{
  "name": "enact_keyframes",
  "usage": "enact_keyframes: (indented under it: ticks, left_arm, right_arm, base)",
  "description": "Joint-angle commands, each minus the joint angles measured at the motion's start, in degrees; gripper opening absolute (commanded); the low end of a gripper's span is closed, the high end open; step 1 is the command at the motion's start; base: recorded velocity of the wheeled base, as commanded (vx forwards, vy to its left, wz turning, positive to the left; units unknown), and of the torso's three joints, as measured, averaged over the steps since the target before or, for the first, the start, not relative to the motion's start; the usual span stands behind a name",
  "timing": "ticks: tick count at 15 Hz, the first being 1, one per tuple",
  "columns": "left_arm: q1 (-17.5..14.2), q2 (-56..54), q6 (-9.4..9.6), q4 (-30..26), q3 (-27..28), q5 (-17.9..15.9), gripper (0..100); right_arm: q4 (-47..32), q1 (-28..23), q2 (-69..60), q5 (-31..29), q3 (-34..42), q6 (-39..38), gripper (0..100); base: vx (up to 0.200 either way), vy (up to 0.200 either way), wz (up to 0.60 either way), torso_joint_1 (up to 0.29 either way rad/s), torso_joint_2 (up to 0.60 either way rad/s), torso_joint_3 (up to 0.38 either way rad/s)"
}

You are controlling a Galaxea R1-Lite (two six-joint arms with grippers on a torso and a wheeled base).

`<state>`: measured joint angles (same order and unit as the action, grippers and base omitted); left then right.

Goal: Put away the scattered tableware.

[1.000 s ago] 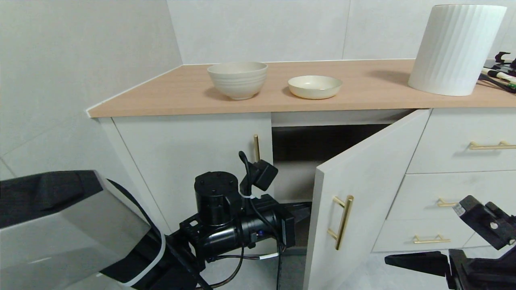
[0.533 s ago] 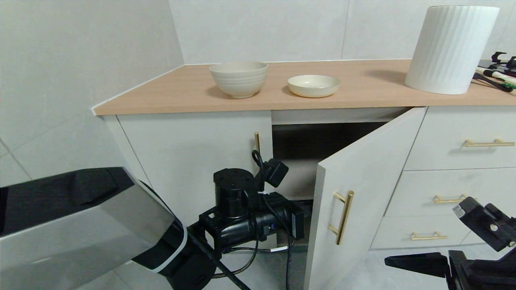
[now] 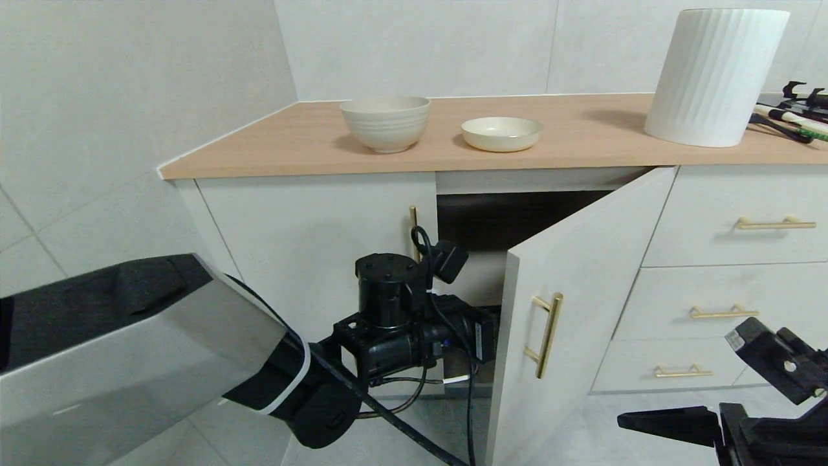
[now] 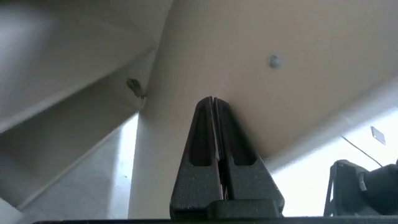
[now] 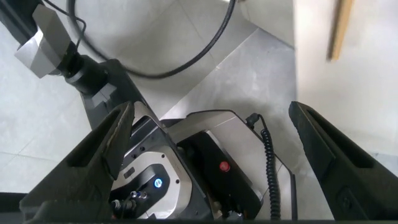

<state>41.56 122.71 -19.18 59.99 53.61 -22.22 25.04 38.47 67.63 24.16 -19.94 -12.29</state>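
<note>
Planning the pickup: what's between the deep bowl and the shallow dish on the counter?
Nothing: the head view shows bare countertop between deep bowl and shallow dish.

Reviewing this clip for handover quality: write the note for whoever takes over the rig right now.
Left gripper: shut, empty, low by the inner side of the partly open cabinet door.
Right gripper: open, empty, low on the right.
Deep bowl and shallow dish stand apart on the countertop.
Done: door partly open.
Left: both pieces probably go into the cabinet; neither is picked up yet.
</note>
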Motion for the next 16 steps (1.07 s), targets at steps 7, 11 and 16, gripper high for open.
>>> enact_keyframes:
  ticks: [7,11,16]
  left_arm:
    - [2.12,1.74,0.02,-3.83,5.89,2.62,0]
    - [8.72,1.04,0.28,-3.3,6.77,8.16,0]
    - [11.35,-3.71,0.54,-1.81,0.7,-2.03,0]
  right_arm:
    - [-0.08,1.52,-1.54,-0.08,0.43,-0.02,100]
    - [-1.75,5.47,-4.7,0.01,0.26,-0.1,100]
    - [-1.84,10.31,-11.12,1.33,0.7,0.07,100]
  base:
    - [0.0,0.0,0.0,0.0,0.0,0.0]
    - [0.0,0.0,0.0,0.0,0.0,0.0]
    - [0.0,0.0,0.0,0.0,0.0,0.0]
